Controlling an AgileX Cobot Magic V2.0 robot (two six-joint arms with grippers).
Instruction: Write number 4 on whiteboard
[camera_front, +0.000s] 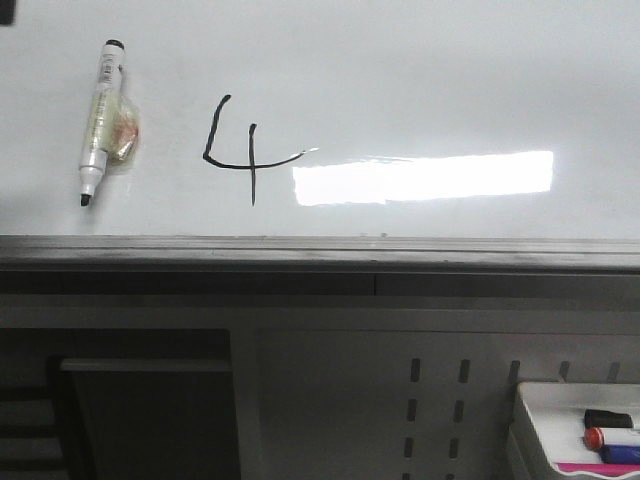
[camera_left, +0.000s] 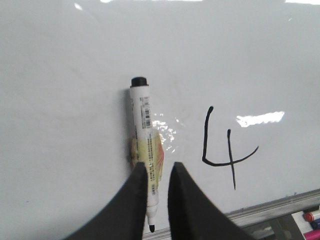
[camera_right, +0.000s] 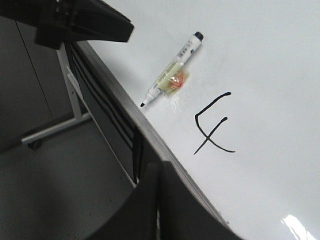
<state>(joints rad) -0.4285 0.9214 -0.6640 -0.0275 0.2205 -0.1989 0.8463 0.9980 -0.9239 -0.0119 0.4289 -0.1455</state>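
Observation:
The number 4 (camera_front: 235, 150) is drawn in black on the whiteboard (camera_front: 400, 80); it also shows in the left wrist view (camera_left: 225, 150) and the right wrist view (camera_right: 212, 127). An uncapped white marker (camera_front: 100, 115) with a yellow-orange piece taped to it rests on the board left of the 4, tip toward the ledge. My left gripper (camera_left: 158, 166) is open and empty, held off the board, with the marker (camera_left: 142, 120) showing in the gap beyond its fingers. My right gripper (camera_right: 159, 165) is shut and empty, over the board's ledge. Only one gripper tip shows in the front view, at the top left corner.
A grey metal ledge (camera_front: 300, 250) runs along the board's near edge. A small white tray (camera_front: 545, 410) with several markers (camera_front: 610, 437) sits low at the right. A dark arm part (camera_right: 75, 20) hangs past the ledge in the right wrist view.

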